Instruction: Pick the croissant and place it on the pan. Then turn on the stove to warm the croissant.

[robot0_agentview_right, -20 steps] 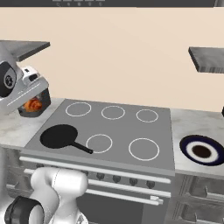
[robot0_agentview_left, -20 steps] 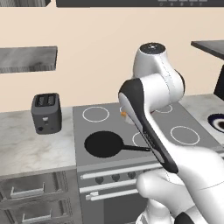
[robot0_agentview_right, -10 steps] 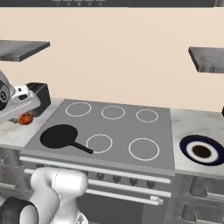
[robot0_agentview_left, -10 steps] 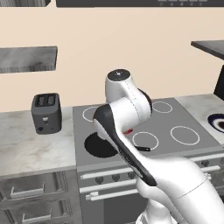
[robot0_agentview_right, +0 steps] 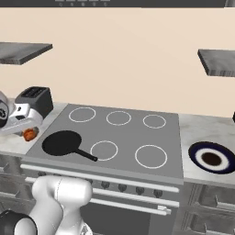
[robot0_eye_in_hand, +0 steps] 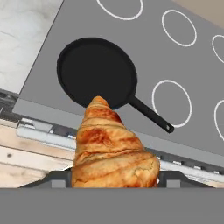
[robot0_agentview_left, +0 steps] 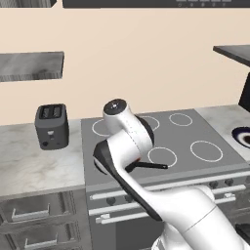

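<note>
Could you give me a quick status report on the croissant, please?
Gripper shut on croissant, off the stove's front-left corner. Pan empty, handle toward the right. Nothing in the way.

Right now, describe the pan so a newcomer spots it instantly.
Find the wide grey stove with white burner rings. The pan sits on its front left corner. It is the sole solid black disc there, with a thin straight handle toward the stove's middle.

left base view — behind the arm, facing forward and down across the stove (robot0_agentview_left: 195, 132). right base view — same stove, opposite side, similar range. hand view — near, looking down past the claw (robot0_eye_in_hand: 114, 183) onto the pan (robot0_eye_in_hand: 96, 72).
</note>
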